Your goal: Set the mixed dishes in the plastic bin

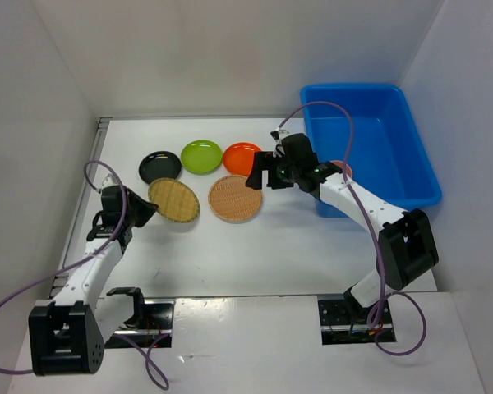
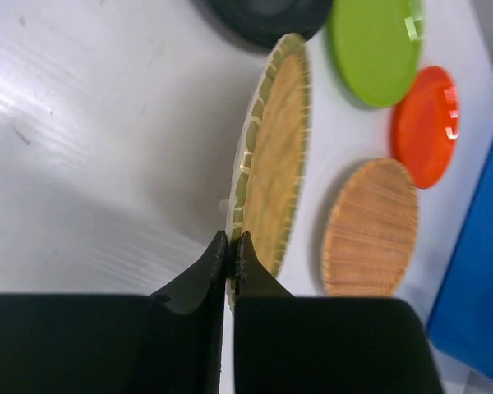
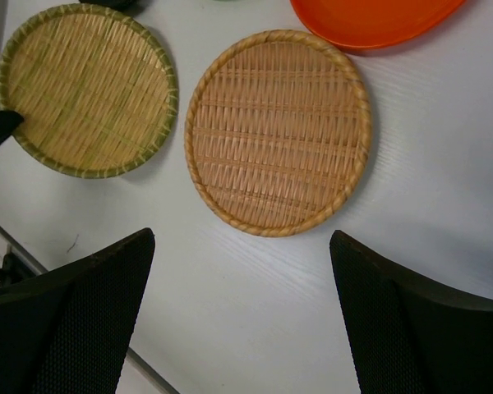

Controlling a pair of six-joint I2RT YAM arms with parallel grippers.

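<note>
Bright overhead light, soft shadow cast beside the green-edged tan woven round tray [image 3: 86, 90], glare streaked across the white tabletop [image 2: 82, 123] at upper left.

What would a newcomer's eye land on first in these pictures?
The bright blue bin at the far right stands out first, then the black plate, lime green plate and orange plate in a row left of it. Nearer, the left gripper pinches the rim of the green-edged woven tray, while the right gripper hangs open above the tan woven tray.
</note>
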